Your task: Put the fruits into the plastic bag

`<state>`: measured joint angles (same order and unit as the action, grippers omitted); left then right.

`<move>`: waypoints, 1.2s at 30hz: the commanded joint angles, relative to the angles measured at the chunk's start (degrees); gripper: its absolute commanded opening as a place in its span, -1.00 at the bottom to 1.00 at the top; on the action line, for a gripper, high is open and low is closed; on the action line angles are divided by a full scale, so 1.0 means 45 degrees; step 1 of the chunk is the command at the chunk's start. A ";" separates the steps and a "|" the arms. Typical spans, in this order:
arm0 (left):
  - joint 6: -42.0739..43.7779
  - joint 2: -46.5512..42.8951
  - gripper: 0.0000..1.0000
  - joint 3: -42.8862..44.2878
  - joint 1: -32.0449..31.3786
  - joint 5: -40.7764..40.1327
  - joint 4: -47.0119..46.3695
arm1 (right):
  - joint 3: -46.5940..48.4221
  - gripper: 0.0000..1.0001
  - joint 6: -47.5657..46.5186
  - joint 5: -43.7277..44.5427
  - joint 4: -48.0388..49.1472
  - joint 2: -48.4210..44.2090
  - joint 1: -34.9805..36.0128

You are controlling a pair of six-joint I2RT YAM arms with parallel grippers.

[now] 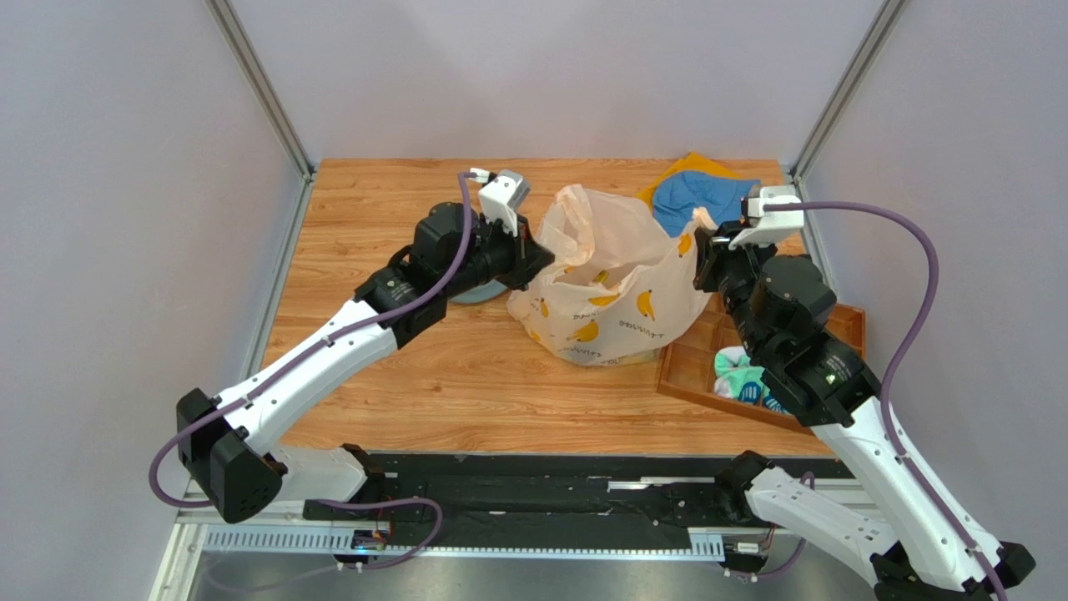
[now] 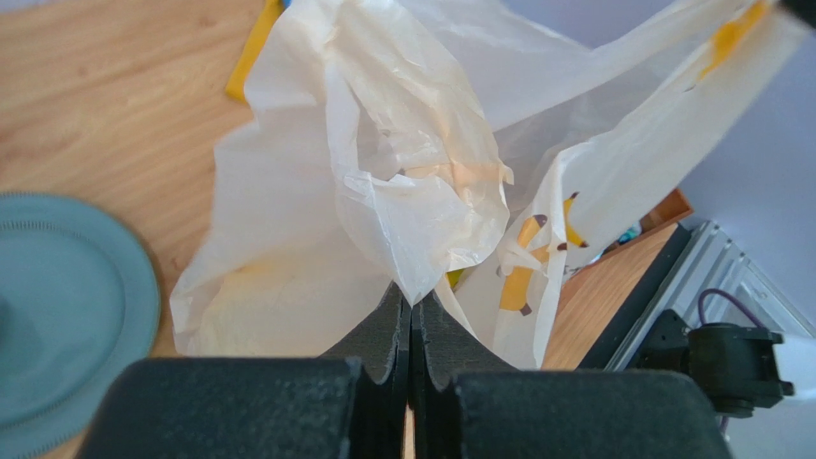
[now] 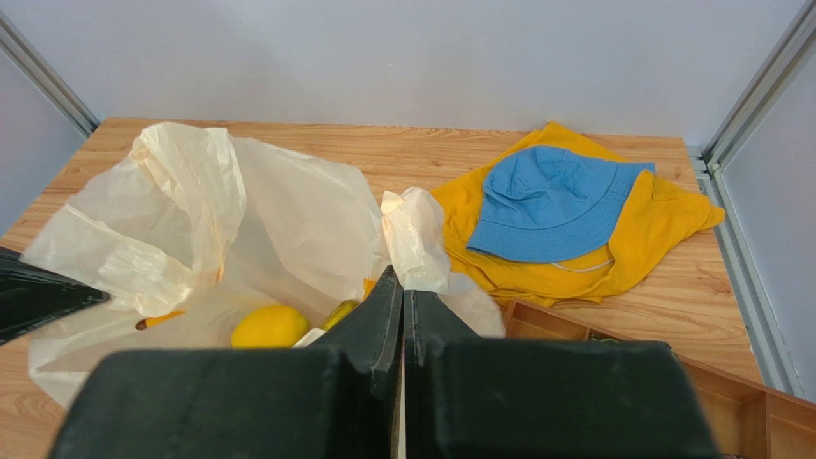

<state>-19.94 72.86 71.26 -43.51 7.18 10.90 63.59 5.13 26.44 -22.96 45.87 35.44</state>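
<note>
Either side, left hand point(image 2: 411, 308), right hand point(image 3: 402, 287) pinch plastic bag point(image 1: 614, 282), apparently

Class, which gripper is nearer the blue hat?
Right. The right gripper pinches the plastic bag at its edge just beside the blue hat. The left gripper pinches the opposite edge, with the bag between it and the hat.

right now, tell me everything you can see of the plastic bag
The plastic bag is thin, crinkly and translucent, pale peach with yellow banana prints. It stands bunched on the wooden table with its mouth upward. The left gripper pinches one edge and the right gripper the opposite edge, both shut on the film. A round yellow fruit shows inside.
</note>
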 commanded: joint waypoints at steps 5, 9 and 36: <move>-0.0607 -0.0272 -0.67 -0.0427 0.0312 0.0436 0.0117 | 0.0204 -1.00 -0.0026 -0.0015 0.0473 0.0022 -0.0063; -0.0296 -0.0643 0.13 -0.0173 0.0566 0.0222 0.0196 | 0.0204 -1.00 -0.0006 0.0004 0.0435 -0.0036 -0.0063; 0.1580 0.4074 0.93 0.1544 0.7793 -0.0619 0.2597 | 0.0048 -1.00 -0.0201 0.0199 0.0415 -0.0193 -0.0063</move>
<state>-14.61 84.42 73.32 -8.43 3.75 22.02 63.59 5.08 26.46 -23.05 45.30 35.42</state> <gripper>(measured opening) 0.965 0.006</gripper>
